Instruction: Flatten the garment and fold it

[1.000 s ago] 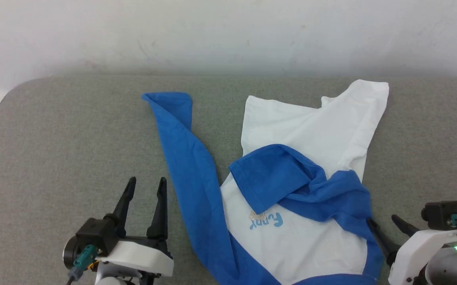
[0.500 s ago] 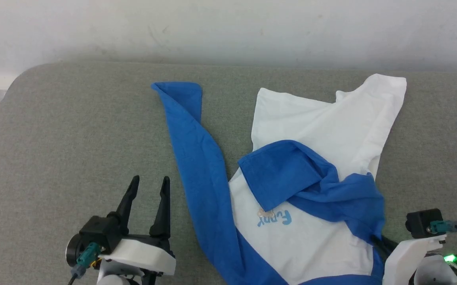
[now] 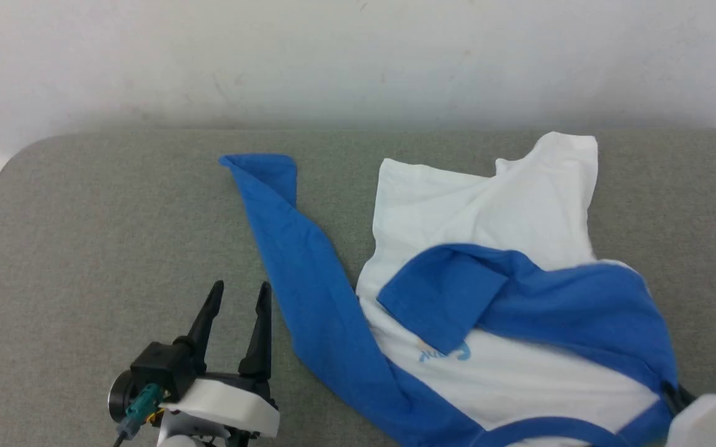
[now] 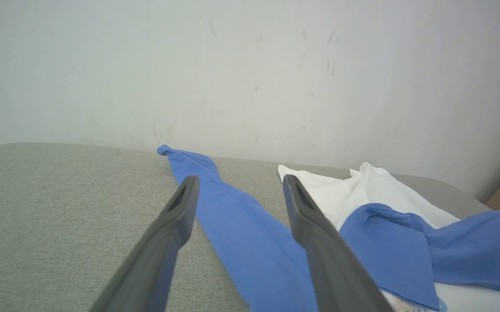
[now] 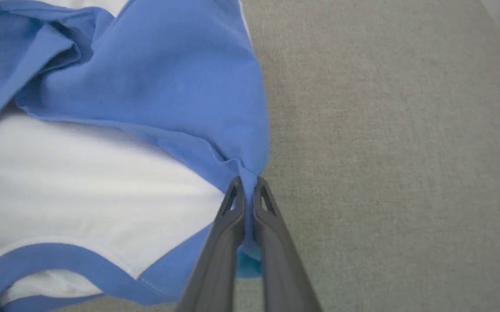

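The garment [image 3: 494, 205], a white T-shirt with royal-blue sleeves, lies rumpled on the grey cushion [image 3: 103, 236]. One blue sleeve [image 3: 290, 248] runs straight toward the wall. The other sleeve [image 3: 556, 304] is folded across the chest over the blue lettering [image 3: 448, 354]. My right gripper [image 5: 247, 185] is shut on the blue shoulder cloth [image 5: 215, 108] by the neck band [image 5: 55, 255]; at the head view's lower right corner its fingers [image 3: 674, 397] touch the shirt's edge. My left gripper [image 3: 237, 297] stands open over bare cushion, left of the long sleeve [image 4: 241, 225].
A pale wall [image 3: 358, 56] rises behind the cushion's far edge. The cushion's rounded corner [image 3: 17, 161] is at the far left. Bare grey fabric [image 5: 384, 130] stretches to the right of my right gripper.
My right gripper has closed on the shirt's shoulder and pulled it right, spreading the folded sleeve wider. The camera has shifted a little. My left gripper stays open in place.
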Robot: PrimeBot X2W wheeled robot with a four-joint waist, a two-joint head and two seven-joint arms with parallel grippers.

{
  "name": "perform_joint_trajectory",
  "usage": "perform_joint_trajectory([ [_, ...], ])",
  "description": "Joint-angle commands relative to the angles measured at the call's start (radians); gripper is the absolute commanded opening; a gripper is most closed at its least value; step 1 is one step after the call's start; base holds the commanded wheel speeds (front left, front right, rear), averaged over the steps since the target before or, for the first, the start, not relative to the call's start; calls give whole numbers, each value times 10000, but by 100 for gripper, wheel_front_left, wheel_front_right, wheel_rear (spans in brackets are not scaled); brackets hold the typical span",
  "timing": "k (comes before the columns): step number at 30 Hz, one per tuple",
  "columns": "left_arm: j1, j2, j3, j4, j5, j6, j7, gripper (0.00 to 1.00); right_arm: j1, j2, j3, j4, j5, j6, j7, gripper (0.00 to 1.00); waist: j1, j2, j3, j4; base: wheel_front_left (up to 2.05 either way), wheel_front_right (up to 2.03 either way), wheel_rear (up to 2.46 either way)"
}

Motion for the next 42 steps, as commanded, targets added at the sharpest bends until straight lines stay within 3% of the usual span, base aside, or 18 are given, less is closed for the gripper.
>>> perform_joint_trajectory([
  [1,106,-11,-28,5,5,-16,-48,100,268,170,-231,-190,-187,-23,191,0,0,-1,-60,-73,0,0,0],
  [4,104,-11,-96,7,-32,2,-48,100,704,591,-1022,-476,-514,-23,842,0,0,-1,-64,-88,0,0,0],
  [8,88,-11,-156,17,-79,3,-48,100,918,792,-1285,-612,-641,-23,1263,0,0,-1,16,-95,0,0,0],
  [9,71,-11,-161,19,-85,3,-48,100,896,808,-1184,-577,-621,-23,1230,63,0,-1,49,-95,0,0,0],
  [10,49,-11,-169,26,-87,2,-48,100,843,819,-1137,-527,-609,-23,1151,100,0,-1,78,-91,0,0,0],
  [17,-9,-11,-132,82,-40,-15,-48,100,21,804,-348,-814,-245,-23,-723,100,0,-1,127,-157,0,0,0],
  [26,-357,-5,-234,806,117,-90,61,100,-629,76,897,-1725,78,-23,-3789,100,0,-1,152,-531,0,0,0],
  [31,-1379,99,-149,1896,96,261,1594,100,-846,90,1209,-1877,-32,-23,-4663,100,0,-1,589,-885,0,0,0],
  [37,-2683,589,78,3128,378,1059,3806,100,-941,75,1634,-1941,-58,-23,-5059,100,0,-1,1129,-1260,0,0,0],
  [42,-3144,790,25,3754,290,1078,5395,100,-1015,113,1804,-1756,-78,-23,-5249,100,0,-1,1375,-1425,0,0,0],
])
